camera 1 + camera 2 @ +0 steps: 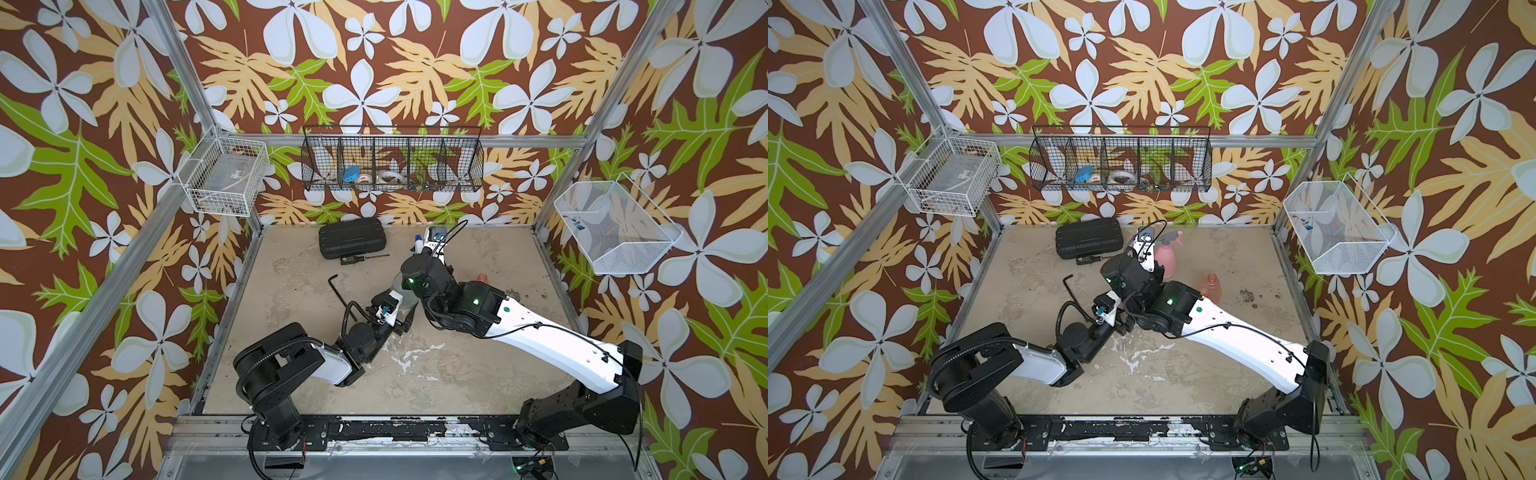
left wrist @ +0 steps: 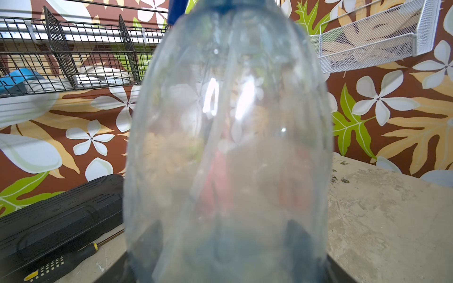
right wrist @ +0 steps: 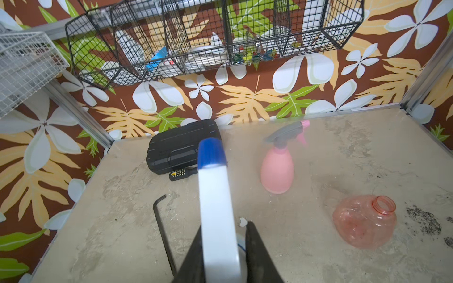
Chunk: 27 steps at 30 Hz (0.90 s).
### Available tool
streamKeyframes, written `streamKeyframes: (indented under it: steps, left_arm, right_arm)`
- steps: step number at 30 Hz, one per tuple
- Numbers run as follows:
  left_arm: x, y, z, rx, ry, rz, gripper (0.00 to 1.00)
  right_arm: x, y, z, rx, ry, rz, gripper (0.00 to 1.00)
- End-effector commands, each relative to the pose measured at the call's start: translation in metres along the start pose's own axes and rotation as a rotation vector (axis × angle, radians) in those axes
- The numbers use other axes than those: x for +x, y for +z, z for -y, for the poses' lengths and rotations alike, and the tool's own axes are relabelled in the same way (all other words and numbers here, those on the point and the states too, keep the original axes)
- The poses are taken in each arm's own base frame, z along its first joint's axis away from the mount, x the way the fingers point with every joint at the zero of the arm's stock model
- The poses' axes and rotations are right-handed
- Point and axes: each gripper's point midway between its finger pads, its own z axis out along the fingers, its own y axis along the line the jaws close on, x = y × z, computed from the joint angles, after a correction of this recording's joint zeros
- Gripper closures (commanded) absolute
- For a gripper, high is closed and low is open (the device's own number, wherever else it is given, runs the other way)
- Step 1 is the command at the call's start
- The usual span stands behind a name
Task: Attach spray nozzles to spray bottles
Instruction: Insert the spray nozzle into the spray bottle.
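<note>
My left gripper (image 2: 223, 232) is shut on the base of the clear bluish spray bottle (image 2: 228, 127), which it holds upright at mid-table (image 1: 400, 286). The white and blue spray nozzle (image 3: 215, 196) sits at the top of that bottle, and my right gripper (image 3: 221, 235) is shut on it. The nozzle's blue tip (image 1: 417, 240) points toward the back wall. The pink bottle (image 3: 277, 171) stands near the back with its pink and grey nozzle (image 3: 286, 133) on it. The orange bottle (image 3: 362, 220) rests to the right with an open, bare neck.
A black ribbed case (image 1: 352, 237) lies at the back left, with a screwdriver (image 1: 357, 259) in front of it. A black hex key (image 1: 338, 286) lies left of the arms. A black wire basket (image 1: 392, 160) and white baskets (image 1: 615, 226) hang on the walls.
</note>
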Motion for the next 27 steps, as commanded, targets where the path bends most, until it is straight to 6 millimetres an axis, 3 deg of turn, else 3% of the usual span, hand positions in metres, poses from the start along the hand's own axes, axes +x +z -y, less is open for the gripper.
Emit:
streamKeyframes:
  steps: [1,7,16,22,27]
  left_arm:
    - [-0.079,-0.015,-0.011,-0.02,-0.116,0.336,0.34]
    - [-0.075,-0.017,-0.009,-0.003,-0.123,0.331,0.33]
    - [-0.072,-0.021,0.003,0.089,-0.121,0.33,0.32]
    - [-0.077,-0.033,0.008,0.222,-0.191,0.338,0.32]
    - [-0.083,-0.041,0.015,0.312,-0.223,0.331,0.31]
  right_arm:
    - [0.014,-0.004,-0.007,-0.067,-0.076,-0.071,0.75]
    - [0.003,-0.021,-0.014,-0.183,-0.085,-0.063,0.53]
    - [-0.033,-0.062,-0.022,-0.361,-0.206,-0.019,0.33]
    - [-0.053,-0.058,-0.008,-0.559,-0.221,-0.035,0.31]
    - [-0.059,-0.073,-0.026,-0.753,-0.223,-0.011,0.3]
